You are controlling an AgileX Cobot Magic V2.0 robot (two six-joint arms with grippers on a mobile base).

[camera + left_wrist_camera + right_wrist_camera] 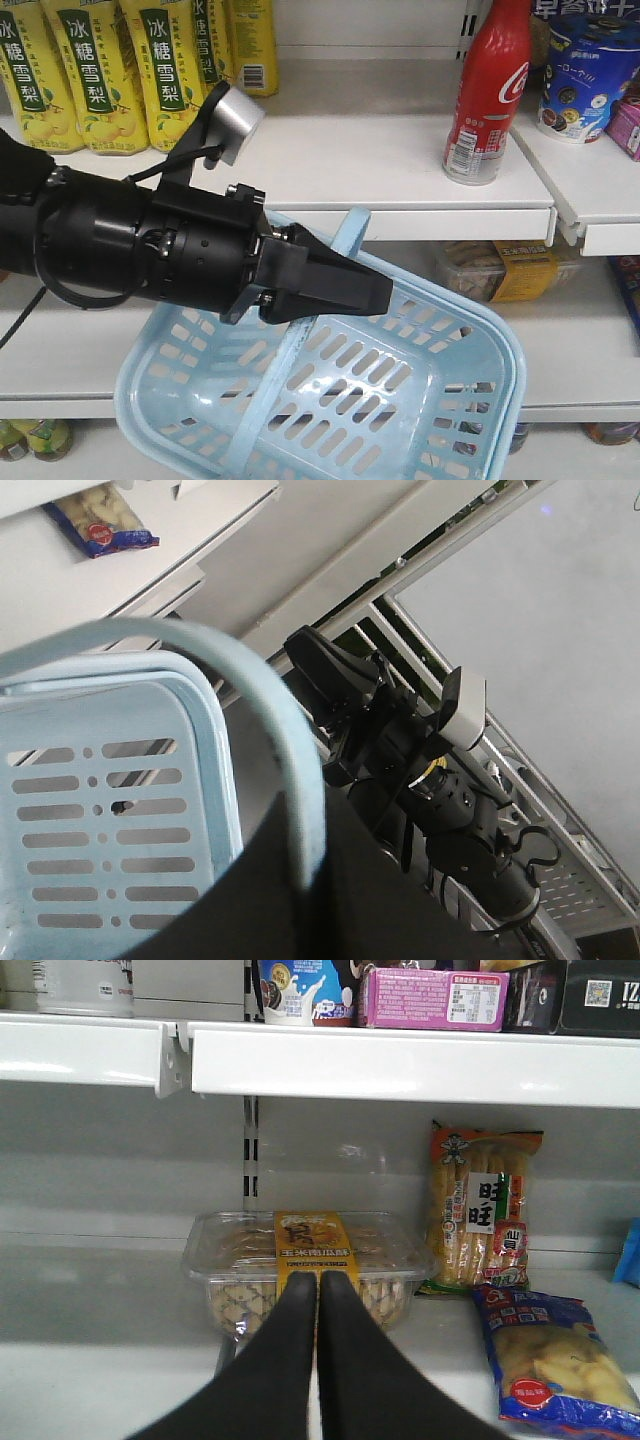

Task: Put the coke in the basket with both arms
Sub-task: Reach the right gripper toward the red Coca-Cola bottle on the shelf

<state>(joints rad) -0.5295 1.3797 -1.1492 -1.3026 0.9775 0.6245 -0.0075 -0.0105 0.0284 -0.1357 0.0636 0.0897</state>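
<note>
The coke (490, 95) stands upright on the upper bench (350, 150), near that board's front right corner and well apart from the basket (130, 395). 1 blue cup (590, 70) stands just right of it on the next board, and yellow bottles (100, 70) line the back left.

The basket hangs tilted in front of the lower bench's front edge, its open top turned toward the front camera. The left end effector (378, 293) reaches in from the left, jaws closed on the handle (350, 228), which crosses behind the black wedge.

The right end effector (318, 1285) is pressed fully closed, its 2 fingers touching and gripping nothing. It points at a clear tub (230, 1260) toward the back of the lower bench.
</note>
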